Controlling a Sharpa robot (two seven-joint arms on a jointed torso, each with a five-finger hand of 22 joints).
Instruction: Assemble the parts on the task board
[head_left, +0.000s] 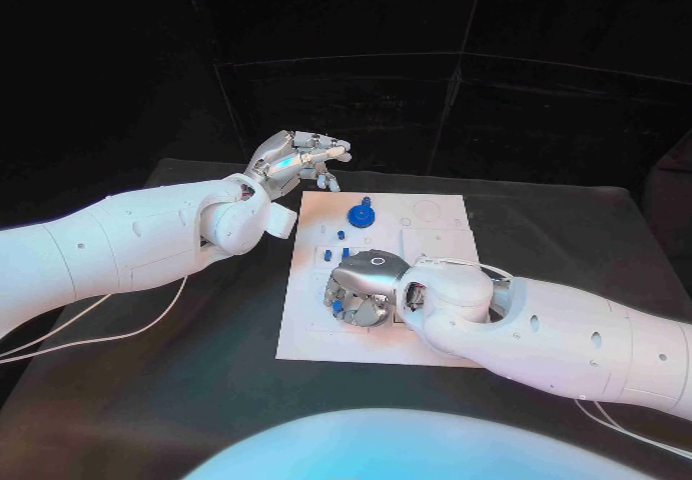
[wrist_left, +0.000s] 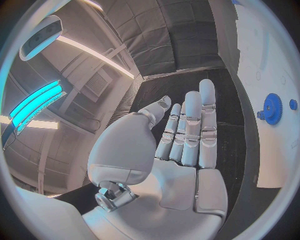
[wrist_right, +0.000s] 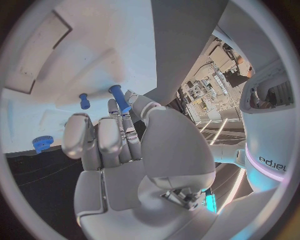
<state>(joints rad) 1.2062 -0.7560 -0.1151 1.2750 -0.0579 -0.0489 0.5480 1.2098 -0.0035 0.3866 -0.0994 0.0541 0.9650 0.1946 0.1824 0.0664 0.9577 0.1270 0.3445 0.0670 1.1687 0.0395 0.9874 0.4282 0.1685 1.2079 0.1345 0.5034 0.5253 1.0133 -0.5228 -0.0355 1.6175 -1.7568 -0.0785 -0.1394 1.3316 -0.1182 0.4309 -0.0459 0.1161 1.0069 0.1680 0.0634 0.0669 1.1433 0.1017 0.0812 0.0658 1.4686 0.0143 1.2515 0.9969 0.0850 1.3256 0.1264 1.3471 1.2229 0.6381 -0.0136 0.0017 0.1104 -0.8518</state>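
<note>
The white task board (head_left: 433, 232) lies in the middle of the black table. A blue gear (head_left: 361, 213) stands near its far edge, with small blue pieces (head_left: 339, 236) just nearer than it. My right hand (head_left: 364, 290) hangs over the board's near half, fingers pointing down. In the right wrist view its fingertips (wrist_right: 114, 107) are near a blue peg (wrist_right: 118, 97) on the board (wrist_right: 100, 55); a second blue peg (wrist_right: 84, 100) stands beside it and the gear (wrist_right: 42, 144) lies further off. My left hand (head_left: 296, 158) is raised beyond the board's far left corner, its fingers (wrist_left: 187, 130) straight and holding nothing.
The left wrist view shows the gear (wrist_left: 272, 108) and a small blue piece (wrist_left: 292, 104) on the board (wrist_left: 269, 160). Black table surface (head_left: 173, 370) surrounds the board on all sides. A thin white cable (head_left: 123, 325) trails under my left arm.
</note>
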